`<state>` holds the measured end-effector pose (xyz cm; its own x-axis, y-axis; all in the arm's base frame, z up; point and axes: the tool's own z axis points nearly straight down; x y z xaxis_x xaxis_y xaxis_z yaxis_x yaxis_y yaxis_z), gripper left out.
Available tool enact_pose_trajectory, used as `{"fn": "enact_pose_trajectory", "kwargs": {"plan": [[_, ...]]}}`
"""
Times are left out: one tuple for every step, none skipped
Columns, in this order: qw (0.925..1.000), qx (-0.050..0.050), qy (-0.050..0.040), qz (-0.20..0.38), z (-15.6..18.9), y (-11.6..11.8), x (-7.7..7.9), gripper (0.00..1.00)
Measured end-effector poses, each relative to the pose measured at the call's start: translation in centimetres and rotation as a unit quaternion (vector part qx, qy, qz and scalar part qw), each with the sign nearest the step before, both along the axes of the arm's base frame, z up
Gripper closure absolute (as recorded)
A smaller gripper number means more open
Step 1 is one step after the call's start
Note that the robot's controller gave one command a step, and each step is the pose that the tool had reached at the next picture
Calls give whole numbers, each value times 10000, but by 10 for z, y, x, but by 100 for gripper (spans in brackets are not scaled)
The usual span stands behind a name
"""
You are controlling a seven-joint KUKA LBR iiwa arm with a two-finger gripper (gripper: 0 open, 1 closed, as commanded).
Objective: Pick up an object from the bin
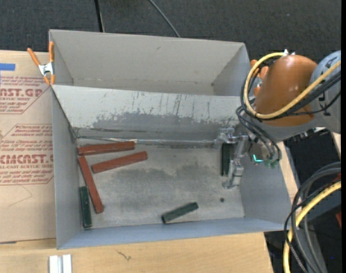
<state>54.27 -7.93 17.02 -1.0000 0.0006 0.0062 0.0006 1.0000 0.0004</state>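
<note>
- Camera view: claw (234,172) hangs low at the bin's (144,61) right side, approx 3 o'clock of the floor, close to the right wall. Open or closed: can't tell.
- A dark bar (224,159) stands upright just beside the claw at its 10 o'clock. Can't tell if it's a robot part or a loose thing.
- Nearest loose thing: short dark green stick (180,211), flat on the floor nr the front wall, approx 7–8 o'clock from the claw and clearly apart from it.
- Its long axis runs roughly 8-to-2 o'clock, left end a bit nearer the front wall.
- Judgement: if that stick is the pick, the claw must travel toward 7–8 o'clock and close across the stick's short side, i.e. along approx 11-to-5.
- Surface: bare grey metal floor, scuffed and flat. Stick likely slides if nudged.
- Room: open floor all round the green stick. Only the front wall sits near, at its 6 o'clock, so tight on that side.
- Others lie well apart at the left: three red-brown sticks (119,162) and a second dark green stick (84,207) along the left wall.
</note>
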Motion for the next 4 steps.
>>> {"fn": "enact_pose_trajectory", "kwargs": {"plan": [[10000,-5,-38,5,5,0,2,0],[9977,3,-59,675,-10,-25,-10,0],[9911,4,-34,1331,-39,-73,-34,100],[9911,3,-35,1334,-39,-73,-34,0]]}}
